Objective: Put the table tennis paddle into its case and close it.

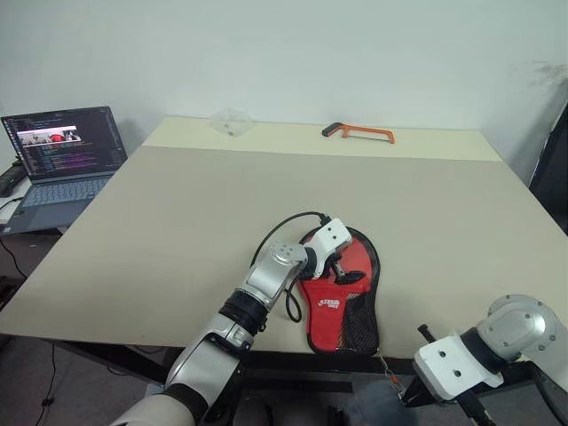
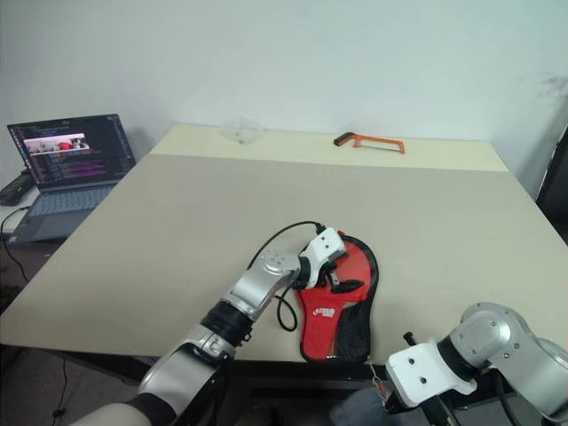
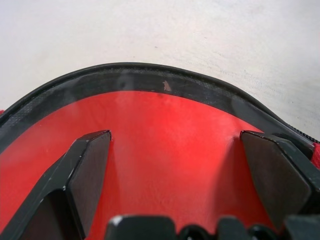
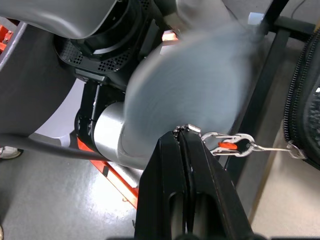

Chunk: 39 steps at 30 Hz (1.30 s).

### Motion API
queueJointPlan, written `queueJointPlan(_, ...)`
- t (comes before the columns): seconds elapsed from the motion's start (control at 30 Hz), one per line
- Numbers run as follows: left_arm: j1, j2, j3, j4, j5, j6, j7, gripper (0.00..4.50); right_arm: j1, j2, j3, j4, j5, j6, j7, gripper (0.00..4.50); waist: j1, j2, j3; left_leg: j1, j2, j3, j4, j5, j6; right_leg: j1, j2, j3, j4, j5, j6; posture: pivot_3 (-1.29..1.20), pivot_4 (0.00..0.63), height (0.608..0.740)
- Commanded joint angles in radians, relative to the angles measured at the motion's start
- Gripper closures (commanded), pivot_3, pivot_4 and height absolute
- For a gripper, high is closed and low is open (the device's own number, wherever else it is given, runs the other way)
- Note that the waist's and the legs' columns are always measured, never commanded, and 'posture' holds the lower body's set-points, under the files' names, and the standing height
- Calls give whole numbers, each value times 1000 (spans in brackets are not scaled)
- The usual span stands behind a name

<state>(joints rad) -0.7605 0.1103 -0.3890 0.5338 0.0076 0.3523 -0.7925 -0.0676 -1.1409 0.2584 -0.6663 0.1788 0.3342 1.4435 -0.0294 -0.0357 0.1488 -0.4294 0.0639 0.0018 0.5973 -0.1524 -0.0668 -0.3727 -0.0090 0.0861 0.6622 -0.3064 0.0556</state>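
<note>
Our left hand (image 1: pixel 348 269) rests spread wide over the round end of the case (image 1: pixel 344 297), its two black fingers (image 3: pixel 85 170) splayed on the red face with nothing clasped between them; we judge it is there to pin the soft cover down while the zip is drawn. Our right hand (image 4: pixel 186 145) sits off the near edge of the tabletop (image 1: pixel 177 222), fingers pinched shut on a small metal clip (image 4: pixel 227 144) whose thin cord runs to the case's zip edge, likely as a pull tab. The table tennis paddle (image 3: pixel 165 150) lies inside the case, hidden under the smooth red cover, framed by a black woven rim. The cover's narrow end carries a red logo panel and black mesh. Far off lie an orange hacksaw (image 1: pixel 359 133) and a laptop (image 1: pixel 62 164).
</note>
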Motion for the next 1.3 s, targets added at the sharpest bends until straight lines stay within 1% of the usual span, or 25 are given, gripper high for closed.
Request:
queueJointPlan(0.03,45,16,-58,129,77,26,9,18,-62,-4,-25,29,-2,15,-16,4481,-1,-1,-1,0,0,0,0,0,0,0,0,0,0,0,0,0,150,740)
queueJointPlan(0.1,41,16,-56,138,77,16,6,18,-94,0,-25,55,-13,21,-31,4481,-1,-1,-1,0,0,0,0,0,0,0,0,0,0,0,0,0,150,740)
queueJointPlan(0.3,42,20,-45,139,70,1,-1,18,-125,-17,-32,84,-11,13,-26,4481,-1,-1,-2,1,0,0,0,0,0,0,0,1,0,1,0,0,150,740)
queueJointPlan(0.4,45,22,-40,142,69,-2,3,18,-194,-9,-21,109,-38,0,-28,4481,-1,-1,-2,1,0,0,0,0,0,0,0,1,0,1,0,0,150,740)
queueJointPlan(0.57,56,18,-40,132,69,0,9,18,-305,50,33,168,-104,-19,-50,4481,-2,-1,-2,2,0,0,0,0,0,0,0,1,1,1,0,0,150,740)
queueJointPlan(0.77,81,26,-16,79,36,-19,-17,18,-320,103,77,256,-179,-37,-94,4481,-1,-2,-3,2,0,1,0,0,0,1,0,1,0,1,1,0,150,740)
queueJointPlan(0.87,115,45,28,-14,-24,-49,-73,18,-313,122,67,282,-172,-38,-110,3925,-2,-2,-3,2,0,1,-2,0,0,0,0,2,1,1,0,0,150,740)
queueJointPlan(0.97,149,90,71,-122,-78,-29,-127,18,-354,142,61,346,-208,-44,-148,2883,-7,0,-1,1,1,2,-4,0,0,2,1,4,2,1,0,0,150,740)
queueJointPlan(1.0,158,110,83,-155,-89,-19,-141,18,-369,146,56,366,-214,-46,-152,2534,-7,2,0,1,1,2,-5,0,0,2,2,3,3,2,2,0,150,740)
queueJointPlan(1.03,167,130,91,-183,-98,-13,-155,18,-380,147,54,381,-216,-48,-152,2268,-9,4,2,1,1,2,-5,0,0,1,2,4,3,2,3,0,150,740)
queueJointPlan(1.13,187,191,121,-272,-145,22,-207,18,-400,132,49,414,-224,-67,-142,1176,-9,6,4,1,1,2,-5,0,0,0,3,3,3,2,3,0,150,740)
queueJointPlan(1.23,200,290,182,-383,-225,79,-288,18,-389,100,-10,388,-137,-29,-85,165,-9,7,9,-2,1,2,-5,0,0,-2,3,3,3,2,4,0,150,740)
queueJointPlan(1.27,203,322,197,-410,-245,93,-309,18,-384,94,-34,379,-99,-5,-72,73,-9,9,14,-3,1,2,-5,0,0,-2,3,3,3,2,4,0,150,740)
queueJointPlan(1.3,208,370,222,-439,-263,102,-334,18,-380,94,-77,371,-40,40,-62,73,-9,9,17,-3,1,2,-5,0,0,-3,2,4,3,3,4,0,150,740)
